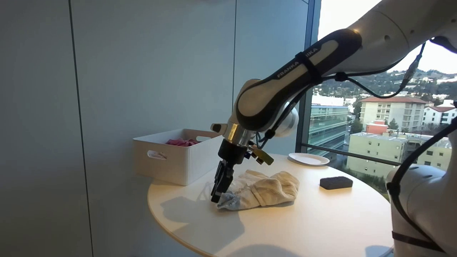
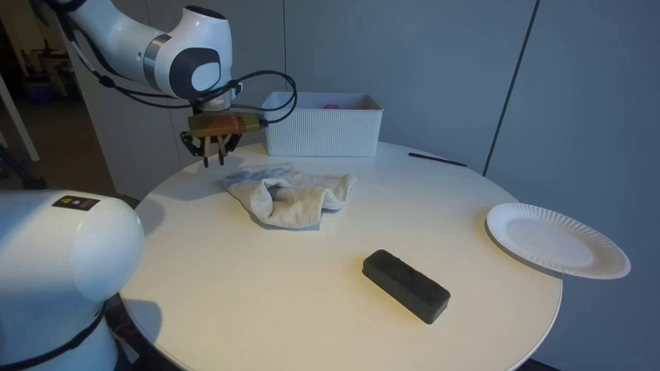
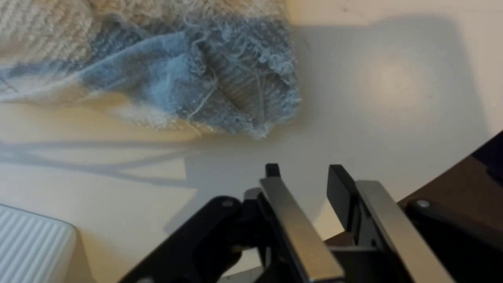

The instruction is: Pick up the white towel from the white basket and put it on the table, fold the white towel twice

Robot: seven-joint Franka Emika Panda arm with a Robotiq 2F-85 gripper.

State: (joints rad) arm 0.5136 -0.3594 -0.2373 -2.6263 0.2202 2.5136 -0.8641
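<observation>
The white towel lies crumpled on the round white table, with a blue-grey frayed end. It also shows in an exterior view and in the wrist view. My gripper points down beside the towel's blue-grey end. In the wrist view the gripper is partly open with nothing between its fingers, and the towel's corner is just ahead of the tips, apart from them. It also looks open in an exterior view. The white basket stands behind the towel.
The basket holds pinkish-red cloth; its corner shows in the wrist view. A black block and a white paper plate overhanging the edge are on the table. A thin dark stick lies near the back edge.
</observation>
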